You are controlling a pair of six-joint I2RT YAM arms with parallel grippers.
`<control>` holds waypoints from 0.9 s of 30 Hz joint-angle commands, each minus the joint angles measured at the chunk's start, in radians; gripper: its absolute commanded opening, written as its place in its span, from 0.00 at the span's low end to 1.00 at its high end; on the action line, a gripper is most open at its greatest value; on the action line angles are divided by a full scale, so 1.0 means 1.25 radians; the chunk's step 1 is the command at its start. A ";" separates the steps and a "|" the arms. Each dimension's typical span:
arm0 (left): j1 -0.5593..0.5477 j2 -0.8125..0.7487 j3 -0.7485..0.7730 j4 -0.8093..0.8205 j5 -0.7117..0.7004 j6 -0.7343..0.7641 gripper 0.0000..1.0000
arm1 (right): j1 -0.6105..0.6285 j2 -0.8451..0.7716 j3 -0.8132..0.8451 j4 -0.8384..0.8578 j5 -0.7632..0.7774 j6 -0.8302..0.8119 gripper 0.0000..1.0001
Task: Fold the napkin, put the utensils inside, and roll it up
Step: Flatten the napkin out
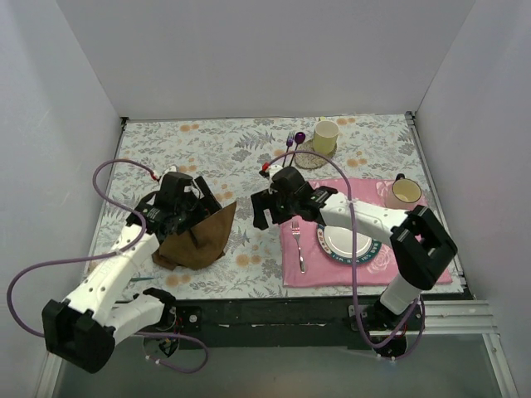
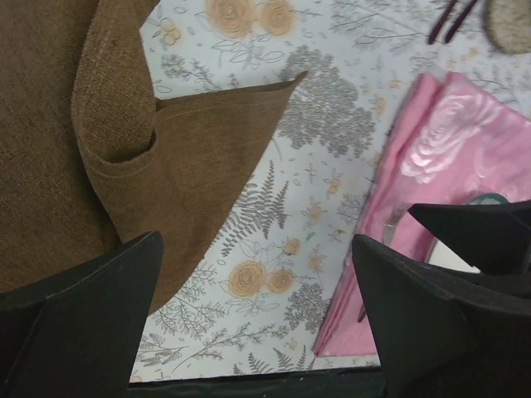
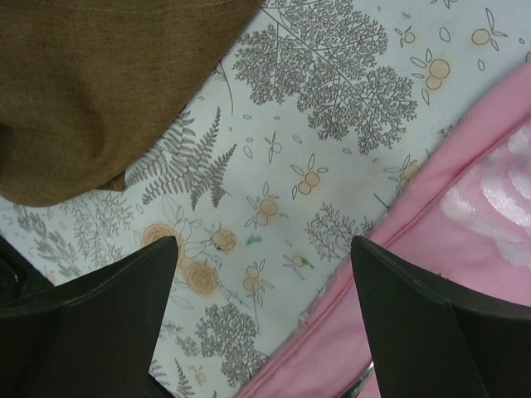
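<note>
The brown napkin [image 1: 197, 240] lies on the left part of the floral tablecloth [image 1: 232, 137], in front of the left arm and apart from the pink placemat [image 1: 415, 267], with a strip of patterned cloth between them. It is not flat: in the left wrist view the napkin [image 2: 191, 166] has one edge curled over into a loose loop, and a pointed corner reaches out toward the placemat [image 2: 465, 157]. The left gripper [image 1: 187, 201] hangs over the far edge of the napkin with its fingers spread wide and nothing between them (whether a fingertip touches the cloth cannot be told); from its own camera the left gripper [image 2: 257, 311] frames the napkin's corner and the bare tablecloth. The right gripper [image 1: 265, 212] is also wide open and empty, over the gap between napkin and placemat; in its wrist view the right gripper [image 3: 261, 319] has the napkin [image 3: 99, 75] at upper left and the placemat [image 3: 473, 240] at right. A fork [image 1: 297, 245] lies on the placemat just left of a plate [image 1: 331, 254]. Two purple-handled utensils [image 1: 294, 143] lie at the far side beside a coaster [image 1: 307, 157] bearing a pale yellow cup [image 1: 325, 136]. A mug [image 1: 404, 193] stands at the placemat's far right corner.
</note>
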 commanded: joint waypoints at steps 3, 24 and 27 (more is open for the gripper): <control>0.062 0.114 0.061 -0.045 -0.057 -0.033 0.98 | 0.003 0.124 0.125 0.078 0.024 0.008 0.92; 0.223 0.123 -0.005 0.053 0.020 -0.052 0.90 | 0.022 0.343 0.151 0.330 -0.057 0.232 0.81; 0.234 0.133 -0.008 0.067 0.038 -0.050 0.83 | 0.037 0.373 0.165 0.325 -0.033 0.230 0.80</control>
